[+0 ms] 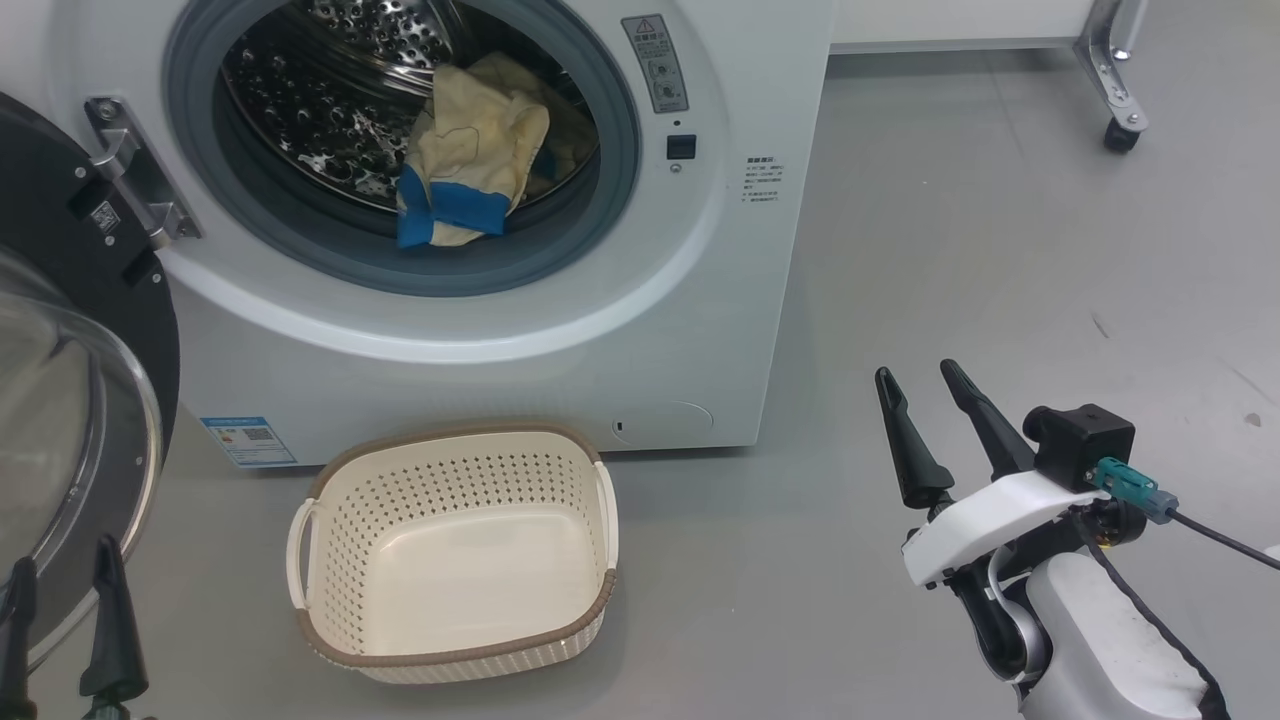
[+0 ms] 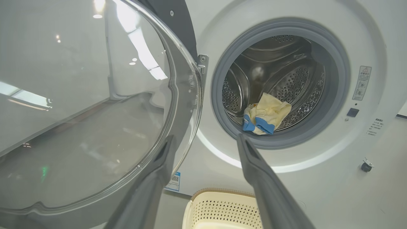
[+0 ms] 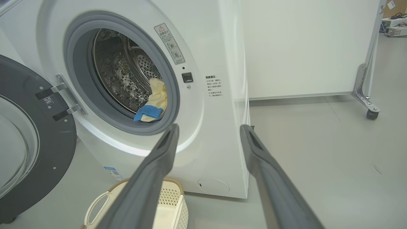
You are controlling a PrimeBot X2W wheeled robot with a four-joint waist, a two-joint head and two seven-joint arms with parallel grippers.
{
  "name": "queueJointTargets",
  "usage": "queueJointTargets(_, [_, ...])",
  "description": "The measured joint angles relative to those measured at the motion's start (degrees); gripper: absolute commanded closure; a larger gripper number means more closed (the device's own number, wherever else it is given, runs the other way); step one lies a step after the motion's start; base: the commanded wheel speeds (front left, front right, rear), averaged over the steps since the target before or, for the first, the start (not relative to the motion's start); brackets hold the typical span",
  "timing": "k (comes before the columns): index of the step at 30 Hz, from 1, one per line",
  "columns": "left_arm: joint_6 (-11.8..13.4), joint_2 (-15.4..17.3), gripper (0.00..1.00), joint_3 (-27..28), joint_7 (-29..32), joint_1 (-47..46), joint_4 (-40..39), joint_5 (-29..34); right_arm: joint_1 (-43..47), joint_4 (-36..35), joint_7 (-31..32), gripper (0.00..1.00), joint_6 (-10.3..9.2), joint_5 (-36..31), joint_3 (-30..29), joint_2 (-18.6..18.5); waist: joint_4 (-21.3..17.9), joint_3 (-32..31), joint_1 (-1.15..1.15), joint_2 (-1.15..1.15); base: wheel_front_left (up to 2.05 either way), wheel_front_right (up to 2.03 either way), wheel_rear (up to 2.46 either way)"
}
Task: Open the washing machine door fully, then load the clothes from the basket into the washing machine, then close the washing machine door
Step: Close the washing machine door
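Observation:
The white washing machine (image 1: pixel 520 360) stands with its door (image 1: pixel 70 400) swung wide open to the left. Pale yellow clothes (image 1: pixel 470 150) with blue bands lie inside the steel drum, just behind the grey gasket; they also show as clothes (image 2: pixel 265 114) and clothes (image 3: pixel 154 103). The cream basket (image 1: pixel 455 480) sits on the floor in front of the machine with nothing inside it. My left gripper (image 1: pixel 65 575) is open at the lower left, right beside the door's glass bowl (image 2: pixel 79 105). My right gripper (image 1: pixel 920 375) is open over the floor, to the right of the machine.
Grey floor (image 1: pixel 1000 250) stretches to the right of the machine. A white panel on a castor foot (image 1: pixel 1120 135) stands at the back right. A blue label sticker (image 1: pixel 248 440) marks the machine's lower left front.

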Motion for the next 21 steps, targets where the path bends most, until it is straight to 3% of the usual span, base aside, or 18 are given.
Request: queueJointTargets(21, [1.25, -0.56, 0.0, 0.23, 0.0, -0.1, 3.04, 0.48, -0.01, 0.49, 0.0, 0.0, 0.0, 1.04, 1.65, -0.12, 9.26, -0.87, 0.0, 0.0, 0.0, 0.0, 0.0])
